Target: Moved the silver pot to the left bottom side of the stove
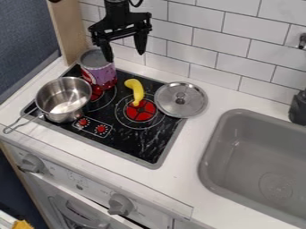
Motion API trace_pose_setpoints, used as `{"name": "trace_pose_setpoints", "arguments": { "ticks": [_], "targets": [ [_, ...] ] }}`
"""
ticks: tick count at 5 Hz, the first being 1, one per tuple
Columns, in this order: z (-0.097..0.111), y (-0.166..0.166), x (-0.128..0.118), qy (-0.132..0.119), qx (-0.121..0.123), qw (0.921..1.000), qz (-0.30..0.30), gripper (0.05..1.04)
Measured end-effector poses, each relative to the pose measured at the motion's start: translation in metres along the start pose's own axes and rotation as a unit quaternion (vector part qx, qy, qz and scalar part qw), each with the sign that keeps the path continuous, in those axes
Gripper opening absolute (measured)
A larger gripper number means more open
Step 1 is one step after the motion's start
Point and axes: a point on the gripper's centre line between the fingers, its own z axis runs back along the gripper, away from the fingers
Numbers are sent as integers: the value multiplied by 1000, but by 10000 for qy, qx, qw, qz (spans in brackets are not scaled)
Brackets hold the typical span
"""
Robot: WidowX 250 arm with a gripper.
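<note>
The silver pot [64, 99] stands upright at the left side of the black stove top [134, 142], near its front left corner, and its wire handle points toward the lower left over the counter's front edge. Above the back of the stove hangs the black gripper [126, 53], open, with nothing between its fingers. It is up and to the right of the pot, apart from it, with one finger in front of the can's upper right side.
A purple can [99, 71] stands behind the pot. A yellow banana-like toy [137, 91] lies on the right burner, a silver lid [180, 99] at the stove's right edge. The grey sink [263, 156] is at right; a tiled wall rises behind.
</note>
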Motion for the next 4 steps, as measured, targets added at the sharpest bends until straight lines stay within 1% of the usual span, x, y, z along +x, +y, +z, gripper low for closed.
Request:
{"name": "trace_pose_setpoints", "arguments": {
  "ticks": [1, 2, 3, 4],
  "targets": [
    [-15, 3, -6, 186, 108, 9998, -9, 1000],
    [-22, 14, -18, 315, 126, 9993, -124, 1000],
    [-5, 32, -12, 136, 38, 9999, -94, 1000],
    [-1, 56, -12, 58, 37, 9998, -169, 1000]
  ]
}}
